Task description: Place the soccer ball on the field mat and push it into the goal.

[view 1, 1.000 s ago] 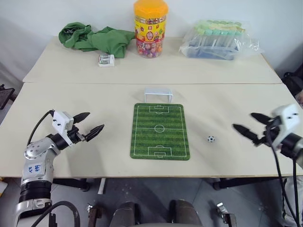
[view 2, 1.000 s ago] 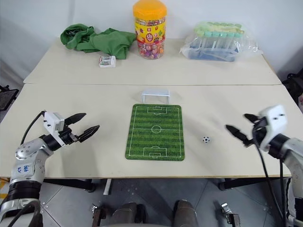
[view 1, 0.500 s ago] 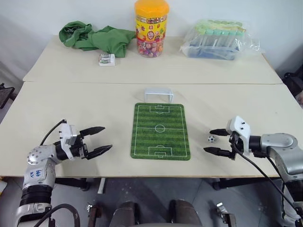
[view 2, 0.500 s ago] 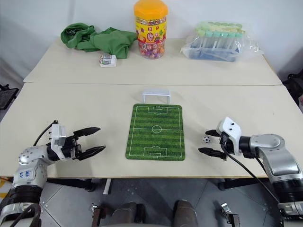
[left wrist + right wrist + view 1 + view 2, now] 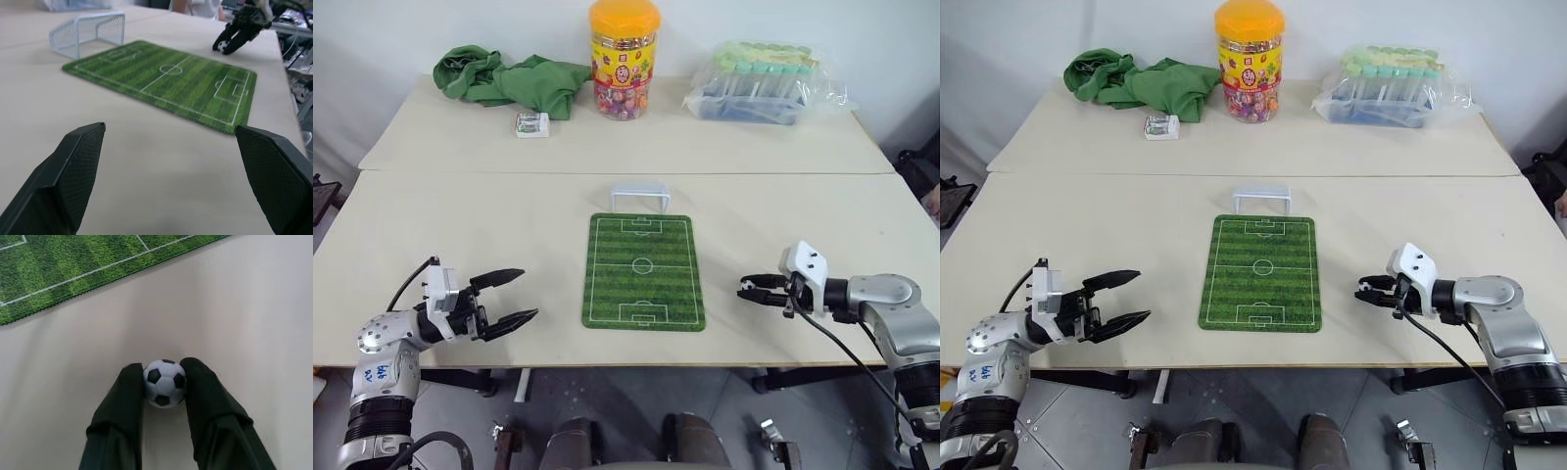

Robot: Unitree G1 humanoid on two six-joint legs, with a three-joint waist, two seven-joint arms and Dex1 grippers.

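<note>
R gripper [image 5: 164,382] is now pinched on the soccer ball [image 5: 165,382]; a sec ago its fingers stood wide, w/ the ball loose on the table [image 5: 489,211]. Ball sits between the fingertips, on bare tabletop just off the field mat [image 5: 644,271] on its right side, not yet on it. L gripper [image 5: 509,299] has drawn back, fingers spread, holding nothing, well clear of the mat. Goal [image 5: 640,196] stands at the mat's far end, untouched. Judgement: grasp looks made; lift and transfer onto the mat come next, push after.
</note>
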